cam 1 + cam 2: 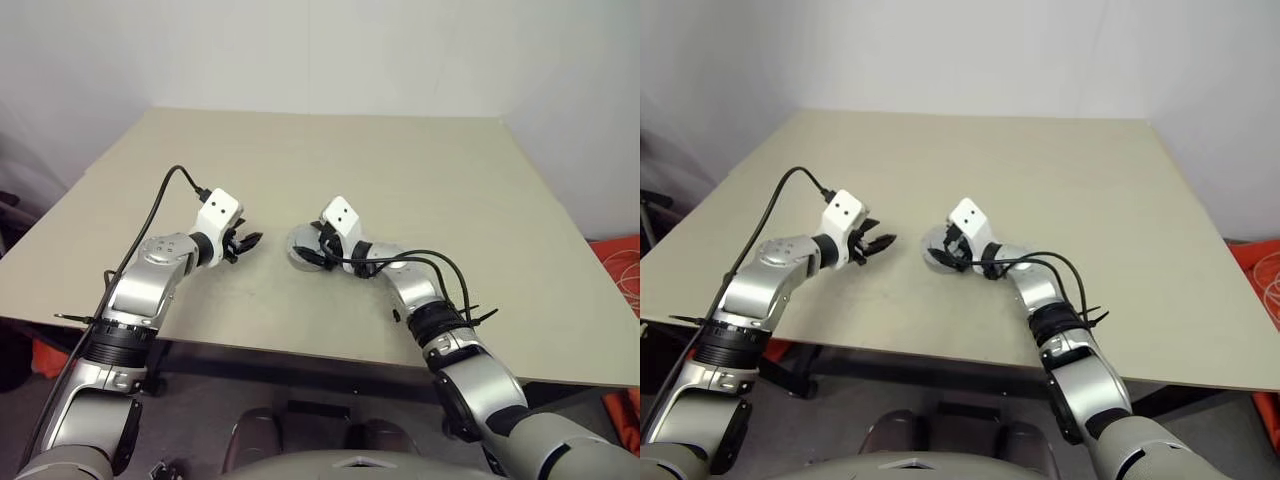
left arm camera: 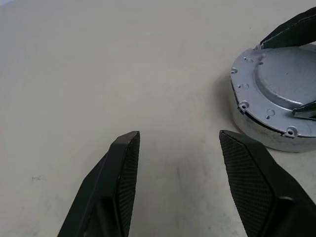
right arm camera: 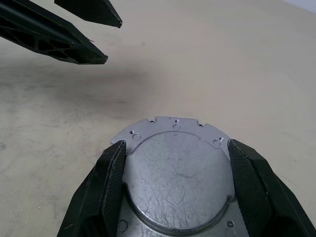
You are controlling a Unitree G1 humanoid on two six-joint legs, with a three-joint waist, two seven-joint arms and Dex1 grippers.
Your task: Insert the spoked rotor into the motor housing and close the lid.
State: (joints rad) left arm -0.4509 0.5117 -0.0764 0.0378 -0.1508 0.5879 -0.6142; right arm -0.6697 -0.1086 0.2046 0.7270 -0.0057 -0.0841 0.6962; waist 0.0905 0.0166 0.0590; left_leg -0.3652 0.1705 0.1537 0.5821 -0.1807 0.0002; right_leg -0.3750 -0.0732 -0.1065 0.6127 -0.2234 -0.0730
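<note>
- Nearest us on the right, our right end effector straddles the motor housing, its two black fingers standing wide at either side of the round metal top.
- From the right wrist view we see that top as a scratched silver plate, the lid, with small holes and notches along its edge, sitting on the housing; the fingers lie right at its rim, though we cannot tell whether they press on it.
- That same view also catches the tips of the other arm's fingers pointing in toward the housing, apart from it.
- Our left end effector hovers just above the counter, spread and holding nothing.
- Looking along it from the left wrist, we see bare beige counter between the textured finger pads, with the housing near but apart, showing its pale side wall and a thin dark seam under the lid, which the head views leave too small to make out.
- Head views place the housing near the front middle of the counter, between the two arms.
- Beyond it the counter runs to a white wall.
</note>
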